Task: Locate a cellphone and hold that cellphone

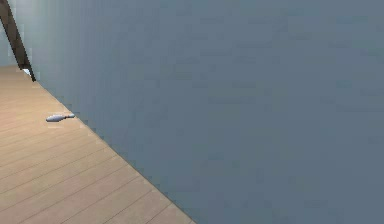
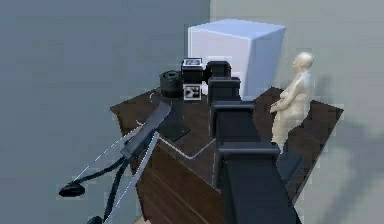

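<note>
In the arm side view my arm's dark bar [image 2: 235, 140] reaches over a dark wooden table [image 2: 135, 105]. The gripper [image 2: 163, 92] reaches down-left from below the two white marker squares [image 2: 191, 80], out past the table's left edge. Its fingertips show clearly against the wall, spread open with nothing between them. A dark flat rectangular thing [image 2: 178, 129] lies on the tabletop just right of the gripper in the picture, left of the arm. Its shape could be a cellphone, but I cannot tell for sure.
A white box [image 2: 245, 50] and a pale statue [image 2: 293, 100] stand on the table's far and right parts. The forward view has a blue-grey wall [image 1: 230, 100], wooden floor [image 1: 60, 170] and a small pale object [image 1: 59, 118] lying on it.
</note>
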You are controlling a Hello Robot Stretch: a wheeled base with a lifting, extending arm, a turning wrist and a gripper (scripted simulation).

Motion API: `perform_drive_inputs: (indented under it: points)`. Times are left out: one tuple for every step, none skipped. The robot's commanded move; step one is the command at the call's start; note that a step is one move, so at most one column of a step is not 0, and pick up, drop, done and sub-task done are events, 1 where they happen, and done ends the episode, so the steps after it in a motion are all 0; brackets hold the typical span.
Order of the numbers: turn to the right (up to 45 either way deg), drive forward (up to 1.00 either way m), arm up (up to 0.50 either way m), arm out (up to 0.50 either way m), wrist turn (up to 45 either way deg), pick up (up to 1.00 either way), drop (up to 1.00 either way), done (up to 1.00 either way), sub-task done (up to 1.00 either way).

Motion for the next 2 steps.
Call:
perform_drive_inputs:
  points:
    - [0.0, 0.00, 0.00, 0.00, 45.0, 0.00, 0.00, 0.00, 0.00]
    - [0.0, 0.00, 0.00, 0.00, 45.0, 0.00, 0.00, 0.00, 0.00]
